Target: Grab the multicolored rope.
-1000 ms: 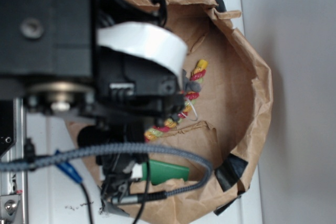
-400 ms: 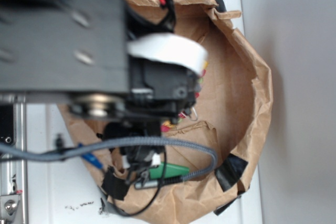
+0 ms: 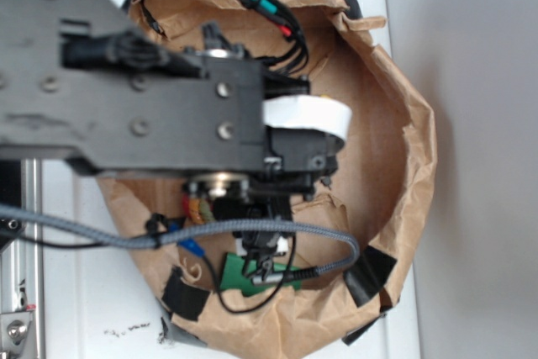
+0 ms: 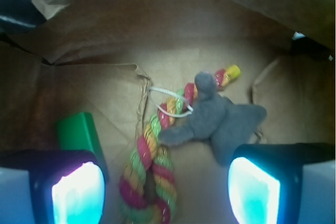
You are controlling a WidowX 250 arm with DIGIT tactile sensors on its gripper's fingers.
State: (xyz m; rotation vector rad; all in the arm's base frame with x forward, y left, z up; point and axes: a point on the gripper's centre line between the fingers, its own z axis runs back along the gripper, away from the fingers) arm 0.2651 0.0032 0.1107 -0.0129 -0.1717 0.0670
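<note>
Open pincer (image 4: 165, 192) above twisted red, yellow and green rope (image 4: 152, 171). Grey plush toy (image 4: 218, 121) ahead, overlapping rope. Green block (image 4: 79, 135) front-left, inside brown paper bag (image 4: 94, 35).

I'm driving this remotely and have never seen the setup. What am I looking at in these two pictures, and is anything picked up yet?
The exterior view looks down from above: the black robot arm reaches into a crumpled brown paper bag and hides most of what is inside. The wrist view is a camera on the arm itself, looking past the gripper; its two glowing fingers frame the bottom corners. On the bag floor lie the multicolored rope, a grey plush toy resting across it, and a green block. The fingers stand apart with the rope's looped end between them; nothing is gripped yet.
</note>
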